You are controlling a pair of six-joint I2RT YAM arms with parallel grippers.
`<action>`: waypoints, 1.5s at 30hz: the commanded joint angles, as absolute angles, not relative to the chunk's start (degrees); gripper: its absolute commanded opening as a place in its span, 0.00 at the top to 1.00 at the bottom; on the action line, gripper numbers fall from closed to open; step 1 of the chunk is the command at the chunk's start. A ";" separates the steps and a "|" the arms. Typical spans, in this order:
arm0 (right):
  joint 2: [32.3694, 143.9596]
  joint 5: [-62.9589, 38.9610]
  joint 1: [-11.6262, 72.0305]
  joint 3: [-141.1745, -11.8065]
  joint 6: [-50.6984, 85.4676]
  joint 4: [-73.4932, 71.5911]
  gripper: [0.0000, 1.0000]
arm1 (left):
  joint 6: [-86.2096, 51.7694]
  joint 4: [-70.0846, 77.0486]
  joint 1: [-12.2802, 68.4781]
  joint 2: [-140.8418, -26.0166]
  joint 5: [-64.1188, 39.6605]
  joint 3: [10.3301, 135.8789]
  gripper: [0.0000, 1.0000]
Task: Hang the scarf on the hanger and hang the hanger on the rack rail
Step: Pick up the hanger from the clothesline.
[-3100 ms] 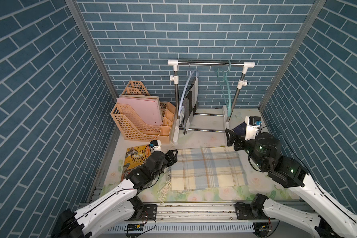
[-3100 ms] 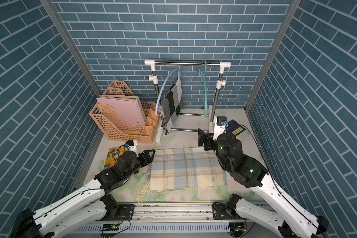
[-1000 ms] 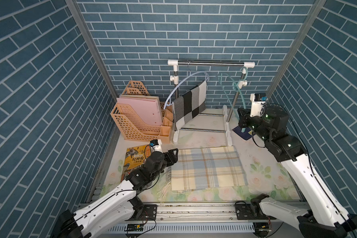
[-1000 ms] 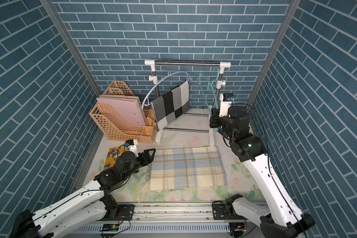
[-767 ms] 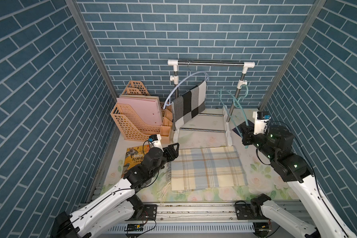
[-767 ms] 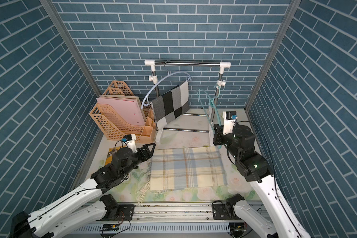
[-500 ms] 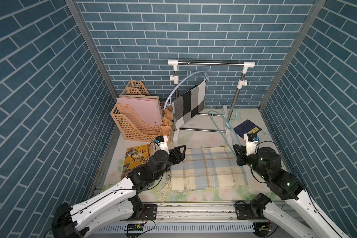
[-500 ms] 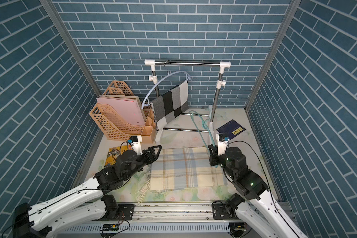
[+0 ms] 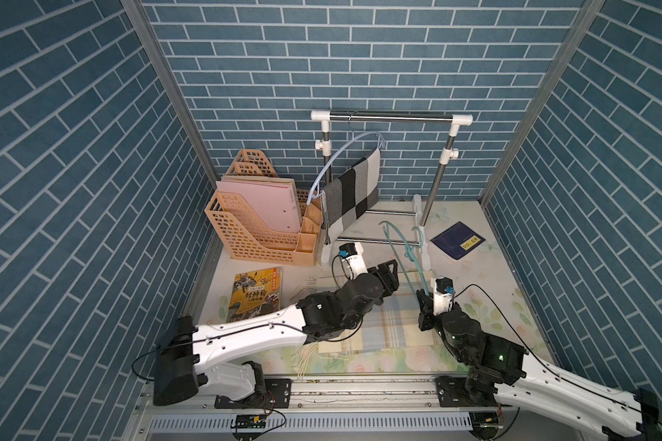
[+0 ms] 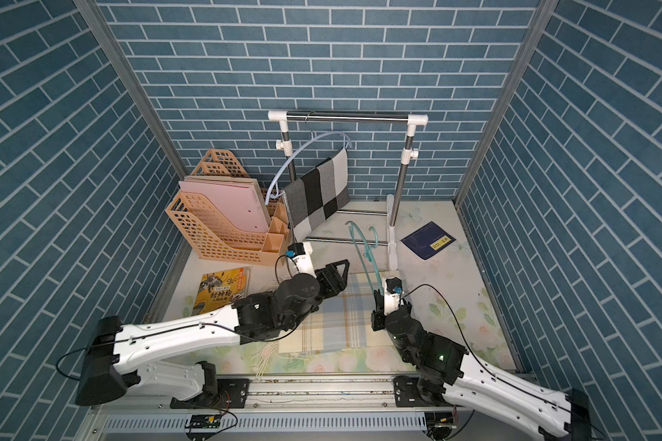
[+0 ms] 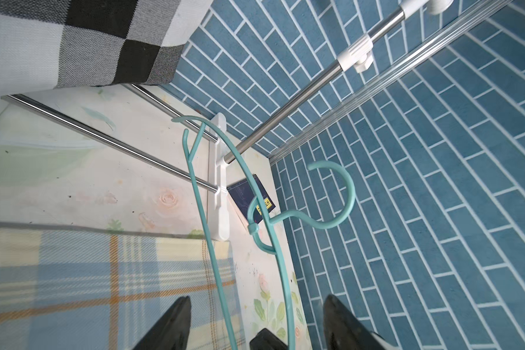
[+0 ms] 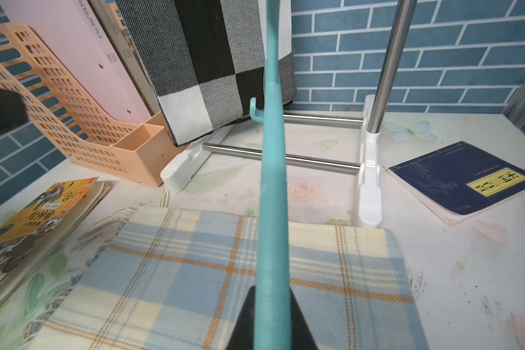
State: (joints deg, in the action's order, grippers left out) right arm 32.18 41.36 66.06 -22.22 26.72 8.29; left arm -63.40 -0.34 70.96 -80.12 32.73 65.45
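Though its wrist view cuts the right gripper (image 12: 272, 306) off at the frame edge, the fingers pinch the teal hanger (image 12: 272, 181), which rises over the plaid scarf (image 12: 179, 272) lying flat beneath them. The left gripper (image 11: 258, 321) stands spread, hanger wires beyond its fingers. In both top views the left arm (image 9: 245, 336) stretches across the scarf, hiding part.

left arm reaches forward, left pincer (image 9: 394, 272) spread wide; right pincer (image 9: 422, 305) pinched tight (arm folded low).
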 commanded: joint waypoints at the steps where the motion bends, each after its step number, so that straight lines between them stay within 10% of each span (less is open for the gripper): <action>1: 35.20 50.94 68.20 -21.84 30.51 2.79 1.00 | -63.24 -8.22 72.91 -85.27 39.93 73.53 0.28; 16: 44.63 52.90 68.47 -23.72 31.73 2.15 1.00 | -54.28 -38.25 72.95 -110.24 48.78 116.74 0.18; 24: 45.59 53.51 68.55 -23.67 29.00 0.65 1.00 | -52.25 -38.07 68.79 -115.23 42.33 120.19 0.21; 33: 46.80 53.18 68.49 -24.21 27.97 0.46 1.00 | -50.95 -36.09 66.96 -116.28 38.91 119.71 0.70; 41: 48.03 52.68 68.57 -24.81 27.61 0.58 1.00 | -51.09 -36.46 65.60 -117.45 36.29 119.79 0.66; 45: 48.51 52.50 68.60 -25.09 27.51 0.70 1.00 | -50.90 -36.31 65.40 -117.52 36.42 119.74 0.87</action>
